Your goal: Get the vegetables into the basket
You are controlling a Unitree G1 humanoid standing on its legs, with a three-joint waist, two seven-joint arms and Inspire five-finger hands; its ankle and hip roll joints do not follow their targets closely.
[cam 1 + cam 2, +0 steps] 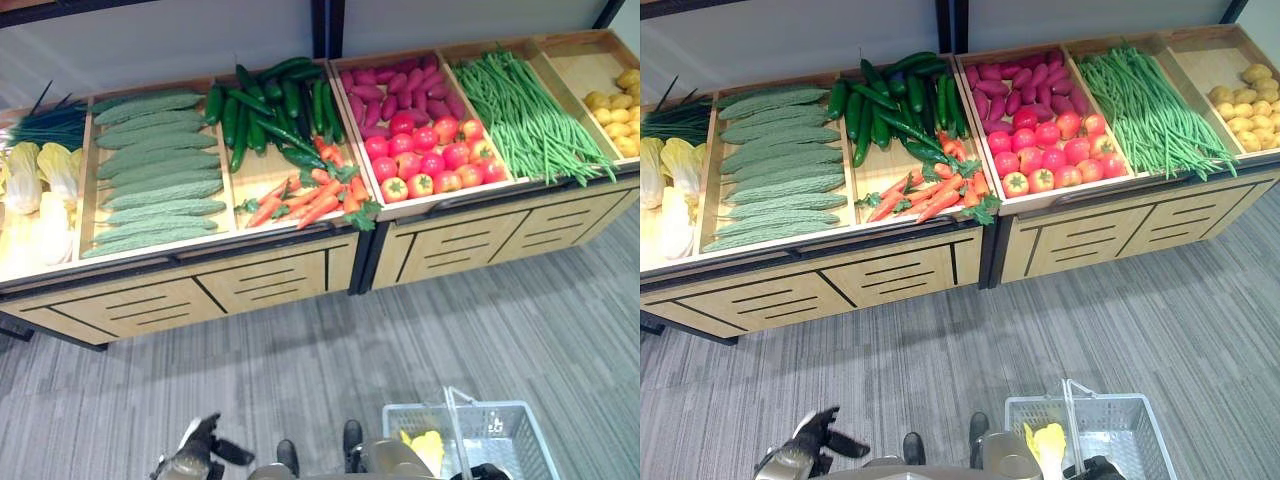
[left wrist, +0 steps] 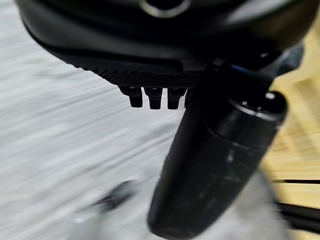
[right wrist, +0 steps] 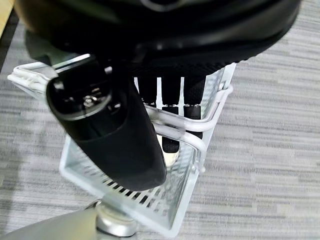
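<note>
Closest to the viewer, a light grey-blue plastic basket (image 1: 500,435) hangs low at the robot's right side, its handle (image 3: 185,131) running under the curled fingers (image 3: 170,102) of the right hand (image 3: 115,135), which grips it; a yellow-and-pale leafy vegetable (image 1: 1047,443) already lies inside. Low on the other side, the left hand (image 1: 195,455) hangs over the grey carpeted floor (image 1: 300,370), carrying nothing; in its own wrist view the fingers (image 2: 152,97) show only as short dark tips beside the thumb (image 2: 210,170), but they are spread open. Beyond the floor stands the wooden display stand (image 1: 250,280), whose upper surface is divided into compartments: cabbages (image 1: 40,185) at the far left, then bitter gourds (image 1: 150,165), cucumbers (image 1: 270,105) with carrots (image 1: 315,195) in front of them, purple sweet potatoes (image 1: 400,85) behind red tomatoes (image 1: 430,150), long green beans (image 1: 525,115), and potatoes (image 1: 615,115) at the far right. Judged from this arrangement, the task stands between picks: one item is in, and the rest remain on the stand, well apart from both hands. A further pick would call for stepping closer and raising the free left hand toward a compartment, with the basket kept level.
</note>
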